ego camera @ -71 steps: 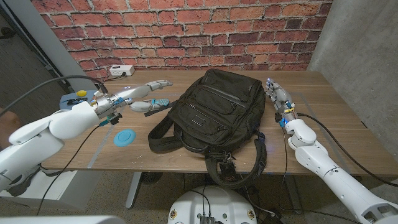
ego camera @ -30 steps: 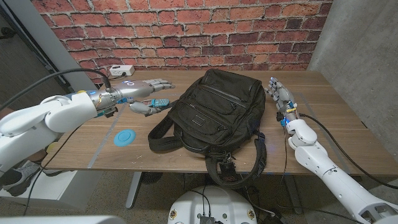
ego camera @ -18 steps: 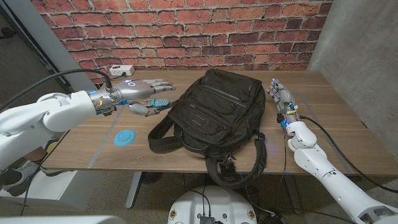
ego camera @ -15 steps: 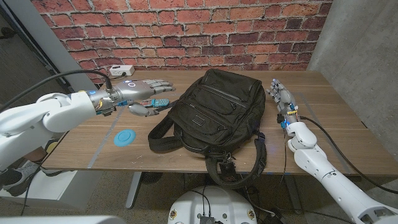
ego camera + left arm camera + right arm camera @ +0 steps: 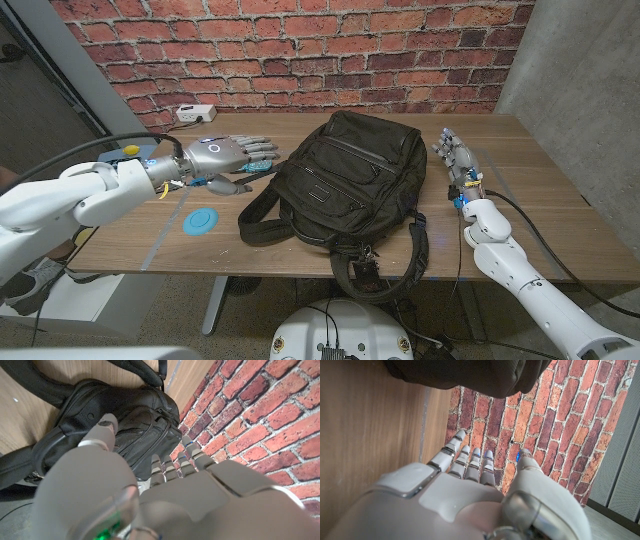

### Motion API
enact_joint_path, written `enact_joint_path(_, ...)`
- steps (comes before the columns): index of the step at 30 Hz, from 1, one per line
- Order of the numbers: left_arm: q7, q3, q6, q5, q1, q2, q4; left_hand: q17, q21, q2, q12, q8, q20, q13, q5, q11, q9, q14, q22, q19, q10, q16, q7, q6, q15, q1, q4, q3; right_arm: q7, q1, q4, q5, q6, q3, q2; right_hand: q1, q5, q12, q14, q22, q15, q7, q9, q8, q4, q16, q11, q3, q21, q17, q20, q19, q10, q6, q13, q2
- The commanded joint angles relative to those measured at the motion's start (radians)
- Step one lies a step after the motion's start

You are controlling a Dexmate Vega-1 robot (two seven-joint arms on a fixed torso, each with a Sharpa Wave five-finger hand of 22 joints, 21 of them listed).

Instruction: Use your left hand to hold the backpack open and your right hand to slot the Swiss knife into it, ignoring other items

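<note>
A black backpack lies flat in the middle of the wooden tabletop. Its bottom points to the brick wall and its straps reach to the near edge. The zips look closed from above, so the bag is not held open.

The left hand hovers just to the left of the backpack, near its far left corner. Its back faces up and its fingers are spread out, pointing at the bag. They hold nothing. In the left wrist view the same fingers reach out over the black bag, but I cannot tell if they touch it.

Right under the left hand's fingertips, next to the bag, lies a small thing with blue on it. It is mostly hidden and too small to name. It may be the Swiss knife, but I cannot say for sure.

The right hand is at the right side of the backpack, close to it but apart. Its fingers stand up, a little spread, and they hold nothing. The right wrist view shows these fingers stretched out side by side toward the brick wall, with the dark edge of the bag past them.

A round blue disc lies on the tabletop in front of the left hand. A white power strip sits at the far left edge by the wall.
</note>
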Motion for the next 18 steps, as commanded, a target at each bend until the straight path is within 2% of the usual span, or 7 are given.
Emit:
enact_joint_path(1,0.264,0.022,0.049,0.196,0.035,0.005,0.025,0.003,-0.004,0.001,0.013,0.007,-0.001,0.003,-0.004,-0.003,0.003,0.020,0.003,0.013,0.019,0.010,-0.001,0.020,-0.003,0.013,0.000,-0.004,0.004,-0.008,0.009,0.010,0.016,0.009,0.006,0.013,0.005,-0.002,0.004,0.004,-0.028,0.002,0.003,-0.005,-0.001,0.009,0.001,0.007,0.005,0.002,-0.015,0.010,-0.002,-0.001,0.003,-0.001)
enact_joint_path(9,0.391,0.083,0.147,0.238,0.042,0.042,0.053,0.005,-0.007,0.005,0.026,0.011,-0.001,0.007,-0.007,-0.012,0.006,0.056,0.005,0.032,0.047,0.014,-0.008,0.054,-0.007,0.019,0.000,-0.012,0.009,-0.008,0.016,0.014,0.017,0.009,0.010,0.012,0.005,-0.002,0.004,0.004,-0.027,0.001,0.003,-0.005,0.000,0.009,0.001,0.007,0.005,0.002,-0.015,0.010,-0.002,-0.001,0.003,-0.001)
enact_joint_path(18,0.449,0.141,0.242,0.208,0.058,0.087,0.078,0.006,-0.010,0.009,0.037,0.019,0.002,0.013,-0.008,-0.015,0.010,0.083,0.007,0.046,0.068,0.016,-0.010,0.087,-0.012,0.026,0.000,-0.017,0.003,-0.013,0.013,0.014,0.018,0.014,0.007,0.013,0.005,-0.002,0.004,0.004,-0.027,0.002,0.003,-0.005,-0.001,0.009,0.000,0.008,0.005,0.002,-0.015,0.009,-0.004,0.001,0.003,-0.001)
